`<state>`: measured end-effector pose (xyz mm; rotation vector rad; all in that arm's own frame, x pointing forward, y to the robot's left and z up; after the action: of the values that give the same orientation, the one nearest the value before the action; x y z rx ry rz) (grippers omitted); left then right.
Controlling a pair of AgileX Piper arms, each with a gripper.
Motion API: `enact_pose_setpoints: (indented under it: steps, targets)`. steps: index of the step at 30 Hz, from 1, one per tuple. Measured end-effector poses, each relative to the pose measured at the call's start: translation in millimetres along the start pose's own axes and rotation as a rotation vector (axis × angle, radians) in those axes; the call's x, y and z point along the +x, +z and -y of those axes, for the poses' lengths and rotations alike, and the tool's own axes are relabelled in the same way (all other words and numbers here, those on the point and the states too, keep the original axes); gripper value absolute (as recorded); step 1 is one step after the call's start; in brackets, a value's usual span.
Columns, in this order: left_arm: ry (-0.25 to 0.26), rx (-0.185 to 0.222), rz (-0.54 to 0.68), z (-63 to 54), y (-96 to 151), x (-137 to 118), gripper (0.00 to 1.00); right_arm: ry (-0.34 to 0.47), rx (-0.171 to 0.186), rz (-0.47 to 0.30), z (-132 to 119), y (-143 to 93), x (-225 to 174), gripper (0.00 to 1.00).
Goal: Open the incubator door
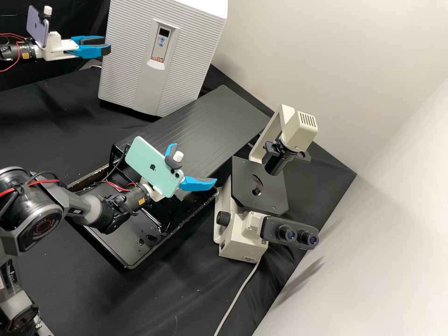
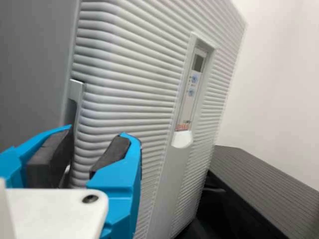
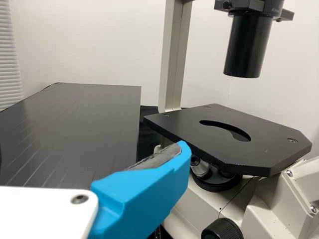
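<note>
In the high view we see the incubator door (image 1: 189,60) closed, the left gripper (image 1: 108,44) spread beside its edge, the right gripper (image 1: 195,162) spread near the microscope (image 1: 240,240). In the left wrist view we judge the ribbed door stiff and slippery, perhaps seal-held; we'd hook the side handle (image 2: 76,90). In the right wrist view we find the black stage (image 3: 229,139)

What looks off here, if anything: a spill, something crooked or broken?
Small dark, wet-looking spots dot the floor of the black tray beside the microscope. They look like drops of liquid, so possibly a spill, though I can't tell of what. The incubator shows no obvious damage.
</note>
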<state>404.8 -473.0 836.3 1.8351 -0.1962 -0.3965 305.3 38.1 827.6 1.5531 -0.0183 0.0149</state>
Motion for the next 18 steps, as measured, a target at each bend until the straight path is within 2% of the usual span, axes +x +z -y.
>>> enact_pose_setpoints:
  steps: [2, 6, 10, 18]
  targets:
    - [-0.004, -0.002, 0.005, 1.8, 1.5, -3.3, 0.00, 0.000, 0.000, 0.000, 0.0, 0.0, 0.0, 1.00]
    - [-0.052, 0.032, 0.132, 13.1, 20.9, -5.2, 0.00, 0.000, 0.000, 0.000, 0.0, 0.0, 0.0, 1.00]
    - [-0.089, 0.054, 0.208, 21.7, 33.7, -7.4, 0.00, 0.000, 0.000, 0.000, 0.0, 0.0, 0.0, 1.00]
    - [-0.099, 0.057, 0.217, 23.1, 35.6, -9.2, 0.00, 0.000, 0.000, 0.000, 0.0, 0.0, 0.0, 1.00]
